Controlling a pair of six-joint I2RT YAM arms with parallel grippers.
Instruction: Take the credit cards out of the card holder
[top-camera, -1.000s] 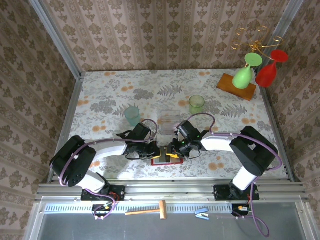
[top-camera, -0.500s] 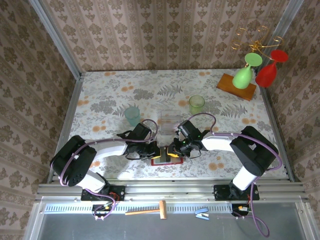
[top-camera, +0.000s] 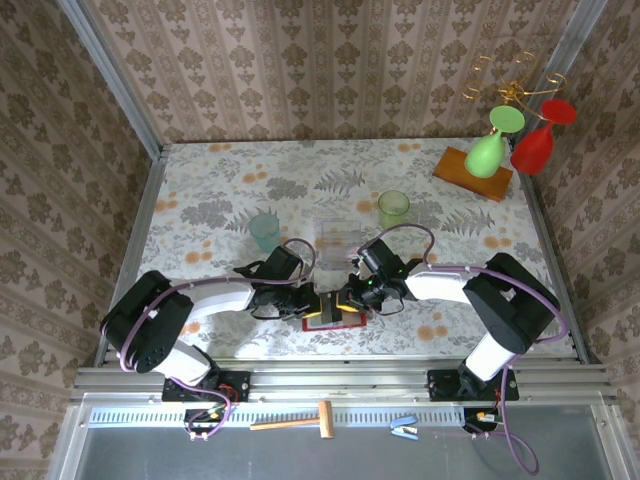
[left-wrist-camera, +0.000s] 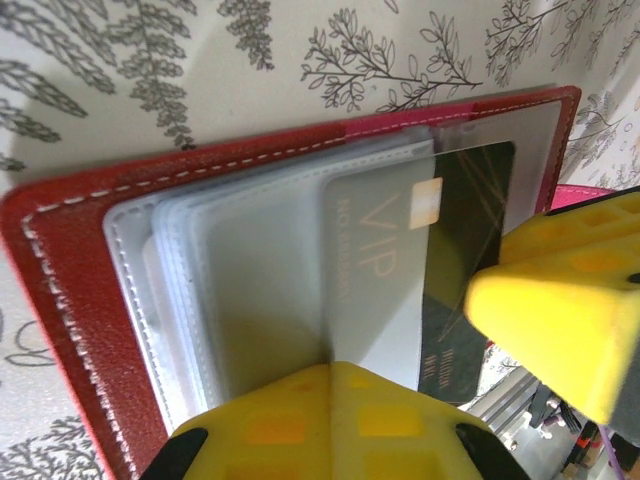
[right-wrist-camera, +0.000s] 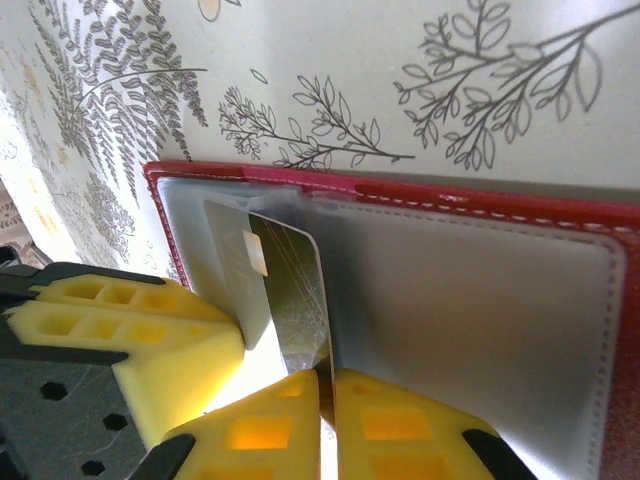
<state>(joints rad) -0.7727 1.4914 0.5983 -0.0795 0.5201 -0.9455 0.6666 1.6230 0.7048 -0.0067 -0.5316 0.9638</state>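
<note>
The right hand (right-wrist-camera: 326, 392) is pinched nearly shut on the edge of a dark card (right-wrist-camera: 292, 300) — the thin edge runs straight into the slit between the two yellow fingertips. One end of the card stands bare past its pocket. The rest shows pale through the frosted plastic, with a chip and the letters VIP. The left hand (left-wrist-camera: 330, 410) is closed too, its yellow tip lying on the stack of clear sleeves (left-wrist-camera: 250, 280); whether it grips anything I cannot tell. The two hands meet over the wallet (left-wrist-camera: 70, 300), almost touching, with the card between them.

The wallet lies open and flat — a red rim with white stitching around a grey inside — close to the near edge of the counter (top-camera: 200, 180), about midway along it. Just behind the hands stands a clear plastic box (top-camera: 338, 240). A teal cup (top-camera: 265, 232) is to its left and a green cup (top-camera: 393, 208) to its right, a little further back. A wooden board (top-camera: 470, 172) sits in the far right corner. Bare flowered counter runs along the left edge and across the far side.
</note>
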